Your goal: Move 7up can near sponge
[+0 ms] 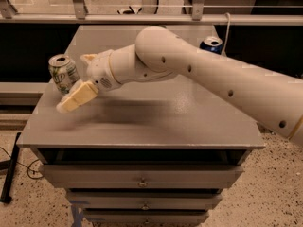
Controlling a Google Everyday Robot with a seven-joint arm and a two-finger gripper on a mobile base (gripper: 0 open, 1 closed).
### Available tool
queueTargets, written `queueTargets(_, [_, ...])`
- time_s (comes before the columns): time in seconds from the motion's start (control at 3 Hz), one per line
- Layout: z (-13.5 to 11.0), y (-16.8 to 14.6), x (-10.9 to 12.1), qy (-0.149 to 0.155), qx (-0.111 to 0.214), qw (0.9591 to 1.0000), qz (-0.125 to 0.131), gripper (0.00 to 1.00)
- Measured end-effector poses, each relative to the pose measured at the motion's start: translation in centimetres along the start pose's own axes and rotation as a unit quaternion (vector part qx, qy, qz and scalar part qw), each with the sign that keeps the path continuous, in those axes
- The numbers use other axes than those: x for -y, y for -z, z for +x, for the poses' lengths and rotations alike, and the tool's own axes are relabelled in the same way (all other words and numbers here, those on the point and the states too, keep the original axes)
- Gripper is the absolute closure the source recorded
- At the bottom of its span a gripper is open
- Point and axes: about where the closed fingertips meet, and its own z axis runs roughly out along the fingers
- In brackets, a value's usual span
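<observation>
The 7up can (62, 74), silver-white with green markings, stands upright near the left edge of the grey cabinet top (156, 122). My gripper (74, 82) is open right beside the can. One cream finger (77, 97) lies in front of and just below the can. The other finger (88, 58) shows to the right of the can's top. Whether the fingers touch the can I cannot tell. The sponge is hidden behind my arm.
A blue Pepsi can (211, 44) stands at the back right of the top, partly behind my arm (213, 79). The arm crosses the top from the right. Drawers (142, 181) sit below the front edge. A railing (142, 18) runs behind.
</observation>
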Motion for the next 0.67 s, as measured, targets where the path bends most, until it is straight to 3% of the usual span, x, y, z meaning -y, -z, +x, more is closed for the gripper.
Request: queueTargets(0.67, [-2.5, -1.7, 0.9, -0.021, 0.027, 0.9994, -0.003, 0.00])
